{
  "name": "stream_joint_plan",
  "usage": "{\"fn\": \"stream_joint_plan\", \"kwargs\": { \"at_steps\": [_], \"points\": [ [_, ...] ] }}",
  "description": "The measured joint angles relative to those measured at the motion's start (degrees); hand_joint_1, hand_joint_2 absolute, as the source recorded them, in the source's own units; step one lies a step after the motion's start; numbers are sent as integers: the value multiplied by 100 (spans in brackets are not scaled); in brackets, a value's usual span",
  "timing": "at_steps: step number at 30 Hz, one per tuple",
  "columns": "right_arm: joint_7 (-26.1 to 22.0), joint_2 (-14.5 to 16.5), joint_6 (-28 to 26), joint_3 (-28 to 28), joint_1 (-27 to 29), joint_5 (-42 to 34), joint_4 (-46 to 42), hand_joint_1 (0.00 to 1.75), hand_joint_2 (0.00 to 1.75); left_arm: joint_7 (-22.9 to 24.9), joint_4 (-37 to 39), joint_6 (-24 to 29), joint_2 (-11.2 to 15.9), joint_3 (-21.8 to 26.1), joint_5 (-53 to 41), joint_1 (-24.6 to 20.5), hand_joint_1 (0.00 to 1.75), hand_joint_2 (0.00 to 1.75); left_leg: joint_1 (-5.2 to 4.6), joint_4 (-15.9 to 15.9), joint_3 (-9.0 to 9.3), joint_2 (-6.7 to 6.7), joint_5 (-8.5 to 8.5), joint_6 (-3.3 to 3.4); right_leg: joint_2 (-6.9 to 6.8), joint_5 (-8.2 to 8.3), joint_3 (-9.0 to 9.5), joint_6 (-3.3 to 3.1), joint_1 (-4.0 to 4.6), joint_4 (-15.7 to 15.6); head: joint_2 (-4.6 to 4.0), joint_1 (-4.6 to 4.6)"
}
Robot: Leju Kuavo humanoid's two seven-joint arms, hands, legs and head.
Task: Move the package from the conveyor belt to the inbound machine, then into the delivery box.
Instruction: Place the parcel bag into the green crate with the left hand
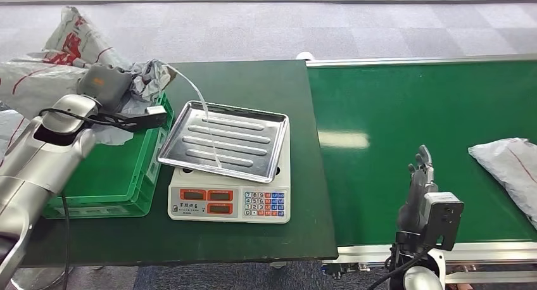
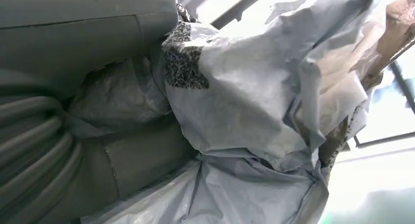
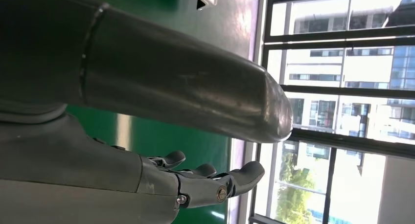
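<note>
A crumpled grey plastic mailer package (image 1: 149, 75) is gripped by the left hand (image 1: 104, 84) above the far edge of the green plastic crate (image 1: 107, 176). To its right, a white electronic scale (image 1: 231, 201) carrying a steel tray (image 1: 225, 140) is noted. The right hand (image 1: 421, 170) is held empty, fingers apart, over the green conveyor belt (image 1: 392, 113).

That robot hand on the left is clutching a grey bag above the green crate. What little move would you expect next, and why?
Probably lower it and let go. The left robot hand grips the crumpled grey package over the back of the green delivery box, and the scale's tray is bare, so weighing seems done. The right robot hand waits open over the conveyor belt.
</note>
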Motion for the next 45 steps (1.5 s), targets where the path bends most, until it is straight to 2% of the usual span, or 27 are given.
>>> {"fn": "stream_joint_plan", "kwargs": {
  "at_steps": [6, 13, 19, 20, 23, 24, 29, 32, 37, 38, 42, 45],
  "points": [
    [5, 0, 2, -55, 29, -2, -58, 0, 0, 85, 435, 13, 135, 83, 8, 223, 175, 175, 0, 1, -13, -8, 0, 0, -8, 1, -4, -1, -4, 0, 0, 2],
    [25, -15, 17, -78, 82, 7, -66, 0, 0, 150, 764, 145, 427, 384, -9, 720, 175, 175, 3, 0, -16, 8, -1, -1, 7, 2, -20, -2, 3, 0, 0, -1],
    [28, -22, 18, -82, 91, 24, -71, 0, 0, 207, 933, 138, 553, 556, -119, 884, 175, 175, 8, 0, -22, 7, 0, -2, 3, 5, -21, -7, 7, 0, 0, 2],
    [30, -22, 18, -83, 100, 34, -79, 0, 0, 209, 962, 139, 580, 612, -143, 918, 131, 175, 8, 0, -21, 9, 0, -2, 4, 6, -23, -8, 7, 0, 0, 1],
    [39, -22, 19, -85, 129, 92, -112, 0, 0, 164, 1046, 144, 642, 794, -161, 1037, 0, 44, 8, 0, -22, 11, 0, -2, 6, 7, -26, -10, 7, 0, 0, 0],
    [46, -22, 19, -87, 134, 119, -121, 0, 0, 149, 1069, 142, 653, 855, -151, 1080, 0, 0, 9, 0, -22, 10, 0, -2, 6, 7, -26, -10, 8, 0, 0, 1],
    [110, -21, 19, -90, 156, 277, -173, 0, 0, 163, 1059, 430, 597, 1263, 244, 1248, 0, 0, 9, 1, -23, 9, 2, -4, 6, 7, -30, -10, 9, 0, 0, 0],
    [125, -9, 7, -103, 228, 350, -270, 0, 0, 1, 519, 505, 435, 1915, 1482, 1432, 0, 0, 9, 3, -24, 8, 3, -6, 5, 8, -29, -10, 8, -1, 0, 1],
    [109, 117, 0, -204, 505, 587, -492, 0, 0, 21, -1401, 286, 9, 3228, 3614, 2215, 0, 0, 4, 2, -22, 26, -9, -9, 22, 7, -33, -10, 4, -1, 0, 1],
    [87, 147, -11, -216, 569, 648, -536, 0, 0, -84, -1795, 441, -87, 3421, 3814, 2439, 0, 0, 4, 2, -21, 32, -12, -10, 27, 7, -36, -10, 4, -1, 0, 0],
    [-62, 280, -96, -263, 794, 861, -794, 0, 0, -613, -3518, 1602, -534, 3906, 4157, 3442, 0, 0, 3, 2, -22, 43, -23, -8, 38, 0, -39, -10, 3, -3, 0, 1],
    [-86, 354, -113, -288, 857, 922, -955, 0, 0, -672, -4387, 1904, -736, 4003, 4234, 3957, 0, 0, 4, 1, -24, 40, -25, -7, 33, -6, -37, -11, 5, -4, 0, 1]
  ]
}}
